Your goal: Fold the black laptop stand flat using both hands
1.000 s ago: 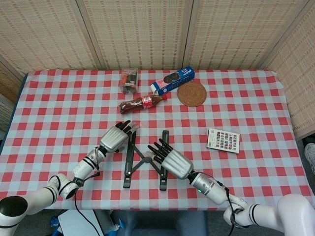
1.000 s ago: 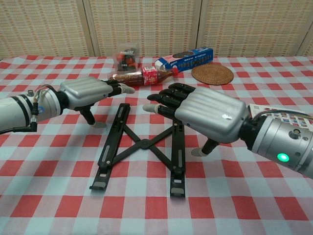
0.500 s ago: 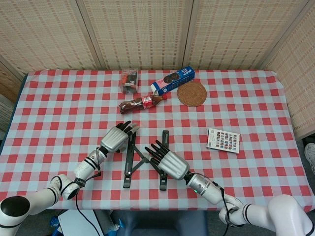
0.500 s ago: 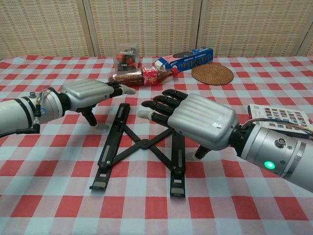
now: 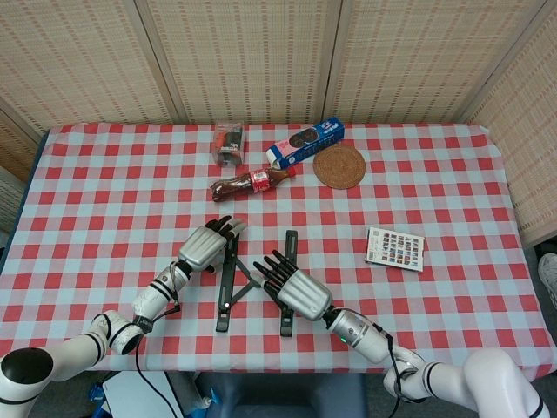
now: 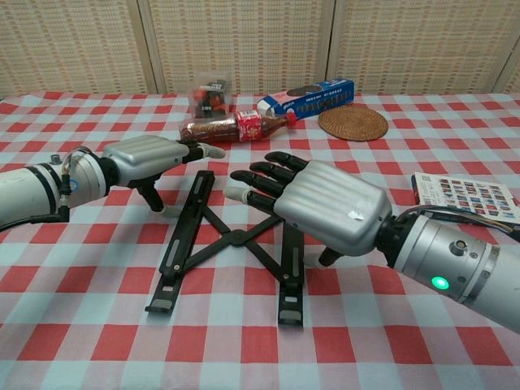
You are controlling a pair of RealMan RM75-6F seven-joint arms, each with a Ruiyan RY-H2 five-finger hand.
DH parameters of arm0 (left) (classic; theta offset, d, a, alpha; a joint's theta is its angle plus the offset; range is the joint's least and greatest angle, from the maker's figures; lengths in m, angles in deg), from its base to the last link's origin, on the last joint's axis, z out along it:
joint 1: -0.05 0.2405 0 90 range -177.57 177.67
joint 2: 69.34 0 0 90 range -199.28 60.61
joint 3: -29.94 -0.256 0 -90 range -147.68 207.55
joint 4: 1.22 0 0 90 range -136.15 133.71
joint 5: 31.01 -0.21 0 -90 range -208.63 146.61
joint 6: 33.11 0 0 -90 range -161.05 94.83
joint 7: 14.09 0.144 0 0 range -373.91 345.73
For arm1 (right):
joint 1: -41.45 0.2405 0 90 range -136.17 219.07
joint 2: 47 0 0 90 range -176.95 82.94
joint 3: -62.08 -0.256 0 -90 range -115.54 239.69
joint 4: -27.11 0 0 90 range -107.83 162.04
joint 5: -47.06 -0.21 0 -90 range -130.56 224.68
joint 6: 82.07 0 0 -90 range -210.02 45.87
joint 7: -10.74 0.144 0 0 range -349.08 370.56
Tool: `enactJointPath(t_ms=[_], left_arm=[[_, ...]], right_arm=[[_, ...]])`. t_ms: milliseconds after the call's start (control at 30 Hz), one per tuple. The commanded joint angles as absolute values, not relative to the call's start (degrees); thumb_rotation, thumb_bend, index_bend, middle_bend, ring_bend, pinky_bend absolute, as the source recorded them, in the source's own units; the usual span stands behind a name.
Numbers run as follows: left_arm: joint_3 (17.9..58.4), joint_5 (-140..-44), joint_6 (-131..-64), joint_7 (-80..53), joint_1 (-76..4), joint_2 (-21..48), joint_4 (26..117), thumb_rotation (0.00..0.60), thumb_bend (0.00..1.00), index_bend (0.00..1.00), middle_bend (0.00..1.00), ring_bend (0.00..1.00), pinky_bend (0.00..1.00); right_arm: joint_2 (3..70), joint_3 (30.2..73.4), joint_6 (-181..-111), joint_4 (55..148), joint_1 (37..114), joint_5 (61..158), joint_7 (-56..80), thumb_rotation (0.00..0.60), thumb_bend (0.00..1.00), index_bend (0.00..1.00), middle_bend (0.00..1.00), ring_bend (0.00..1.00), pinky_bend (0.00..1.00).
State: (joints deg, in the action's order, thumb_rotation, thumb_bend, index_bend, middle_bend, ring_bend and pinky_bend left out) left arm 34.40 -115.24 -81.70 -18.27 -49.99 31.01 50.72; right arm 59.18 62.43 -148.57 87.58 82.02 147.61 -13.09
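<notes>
Squeezing evenly from both sides should close the black X-braced laptop stand lying near-centre on the checked tablecloth, with left hand and right hand, fingers extended, flanking its rails.

Laptop stand: matt black bars, looks like metal or hard plastic. Both hands, left and right, have ribbed, satin silver shells. Surface covered in checked cloth; round mat woven.
</notes>
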Motion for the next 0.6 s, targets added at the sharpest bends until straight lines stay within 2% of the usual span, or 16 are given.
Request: enactJointPath(t_ms=[33, 600], left_arm=[[34.4, -115.2, -81.7, -18.3, -50.0, 31.0, 50.8, 0.600, 0.23, 0.00, 0.00, 0.00, 0.18], [34.3, -114.7, -81.5, -18.4, -50.0, 30.8, 51.3, 0.600, 0.23, 0.00, 0.00, 0.00, 0.18]], right_arm=[[59.1, 62.5, -148.6, 87.6, 82.0, 147.6, -13.0, 0.600, 0.00, 0.00, 0.00, 0.00, 0.00], [59.4, 62.5, -148.0, 87.3, 82.1, 147.1, -13.9, 0.600, 0.00, 0.00, 0.00, 0.00, 0.00]])
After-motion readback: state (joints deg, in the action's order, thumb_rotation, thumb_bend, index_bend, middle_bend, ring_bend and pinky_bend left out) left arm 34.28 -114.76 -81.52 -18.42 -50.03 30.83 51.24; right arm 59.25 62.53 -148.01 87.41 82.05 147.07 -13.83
